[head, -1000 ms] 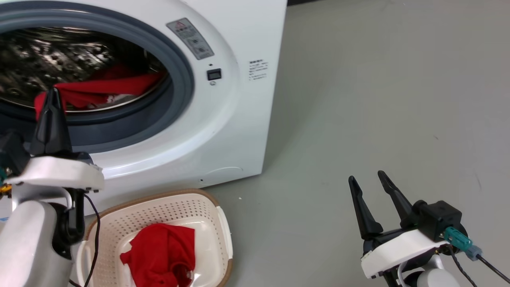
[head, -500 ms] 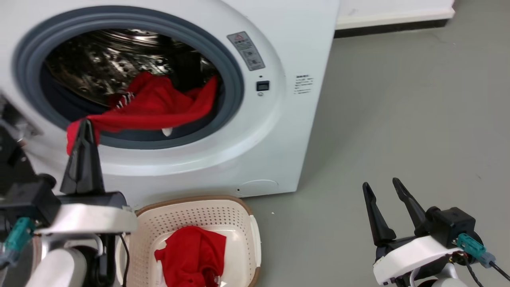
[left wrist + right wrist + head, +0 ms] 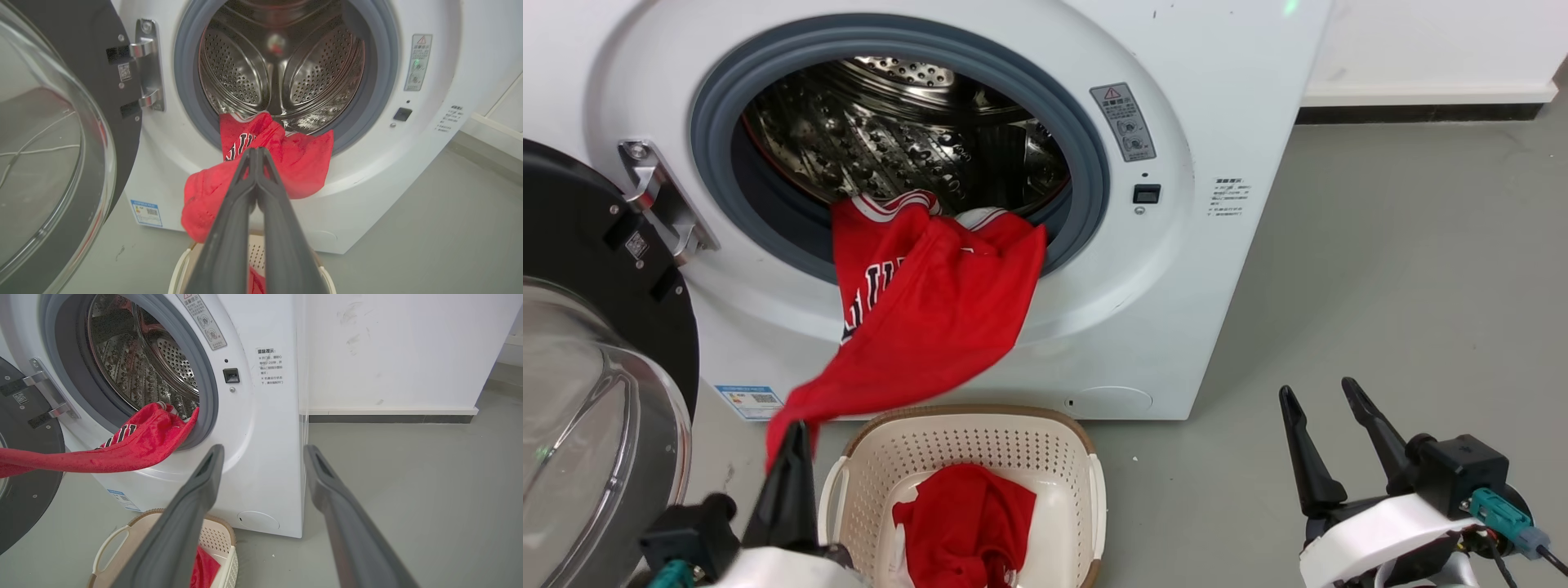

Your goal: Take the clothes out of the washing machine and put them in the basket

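1. Pinching a low corner of the red sports jersey [image 3: 931, 302], which has white striped trim and black lettering, the left gripper [image 3: 797, 431] has its two long dark fingers pressed together on the cloth. It sits at about 7 o'clock in the head view.
2. The jersey spills out of the round grey-gasketed porthole of the large white front-loading washing machine [image 3: 1201, 269]. Its collar end lies on the gasket lip at 6 o'clock of the opening, and the rest is stretched down the front panel towards 7 o'clock.
3. The perforated steel drum [image 3: 907, 139] gleams behind the jersey's upper edge.
4. The low cream perforated plastic basket [image 3: 968, 412], with its brown woven-look rim, stands on the grey floor [image 3: 1380, 286] just in front of the machine, at 6 o'clock from the porthole. A crumpled red garment [image 3: 968, 523] lies inside it.
5. The right gripper [image 3: 1317, 390] is at 4 o'clock in the head view, its fingers spread wide with nothing between them, well apart from the machine and the basket.
6. The black-rimmed glass door [image 3: 596, 392] stands swung out at 9 o'clock.
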